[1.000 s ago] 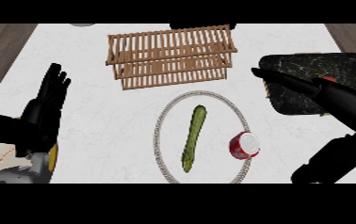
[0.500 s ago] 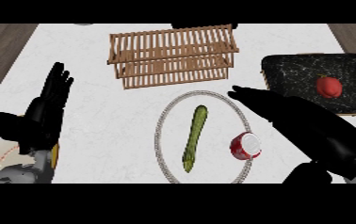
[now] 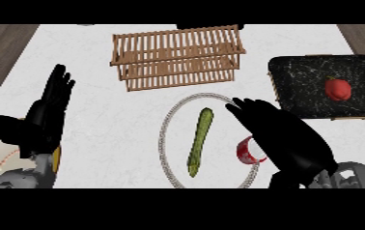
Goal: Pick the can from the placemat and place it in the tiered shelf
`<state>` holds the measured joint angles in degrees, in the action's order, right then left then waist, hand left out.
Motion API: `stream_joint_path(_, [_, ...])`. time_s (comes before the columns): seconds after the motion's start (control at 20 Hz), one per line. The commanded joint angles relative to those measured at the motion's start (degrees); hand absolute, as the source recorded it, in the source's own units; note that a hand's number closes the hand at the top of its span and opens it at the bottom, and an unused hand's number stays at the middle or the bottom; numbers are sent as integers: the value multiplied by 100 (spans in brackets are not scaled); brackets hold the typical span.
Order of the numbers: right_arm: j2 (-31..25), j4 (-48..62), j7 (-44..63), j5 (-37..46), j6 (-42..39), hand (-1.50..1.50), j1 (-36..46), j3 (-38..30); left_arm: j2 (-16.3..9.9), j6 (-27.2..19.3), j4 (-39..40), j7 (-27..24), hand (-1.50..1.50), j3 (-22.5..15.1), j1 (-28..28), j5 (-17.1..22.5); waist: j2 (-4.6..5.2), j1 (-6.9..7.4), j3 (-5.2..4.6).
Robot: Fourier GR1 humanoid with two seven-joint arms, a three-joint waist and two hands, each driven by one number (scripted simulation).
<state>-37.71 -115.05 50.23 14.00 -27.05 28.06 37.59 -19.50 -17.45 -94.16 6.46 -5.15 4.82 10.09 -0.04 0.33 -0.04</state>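
Note:
A red and white can (image 3: pixel 246 152) lies at the right side of the oval placemat (image 3: pixel 164 132), partly covered by my right hand (image 3: pixel 291 138). That hand hovers over the can with its fingers straight, pointing up and to the left, and is open. The wooden tiered shelf (image 3: pixel 178 56) stands beyond the placemat at the top middle, with nothing on it. My left hand (image 3: pixel 49 109) rests open at the left edge, fingers up, far from the can.
A long green vegetable (image 3: pixel 200 140) lies along the middle of the placemat. A dark speckled tray (image 3: pixel 299 90) at the right holds a small red fruit (image 3: pixel 337 89). The brown floor shows at the top left corner.
My right hand has swung left and down from above the dark tray to over the can, uncovering the red fruit. The left hand has barely shifted.

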Motion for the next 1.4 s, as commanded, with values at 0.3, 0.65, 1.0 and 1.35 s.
stream_joint_path(0.3, [791, 1066, -644, 1154, -243, -150, -306, -217, 107, 91, -438, 456, 0, 102, -27, -279, 5, 8, 5])
stream_joint_path(0.65, [954, 890, -1127, 1927, -421, -150, -1124, -352, 259, 437, 61, 188, 0, 538, 161, -236, 2, -30, 4])
stream_joint_path(1.0, [889, 1158, -2149, 2487, -357, -150, -1537, -854, 424, 574, -68, 259, 0, 621, 55, -396, 2, -31, 4])
stream_joint_path(1.35, [1309, 1836, -2902, 3198, 330, -150, -1824, -816, 671, 626, -98, 150, 0, 542, -83, -624, 4, -29, 5])
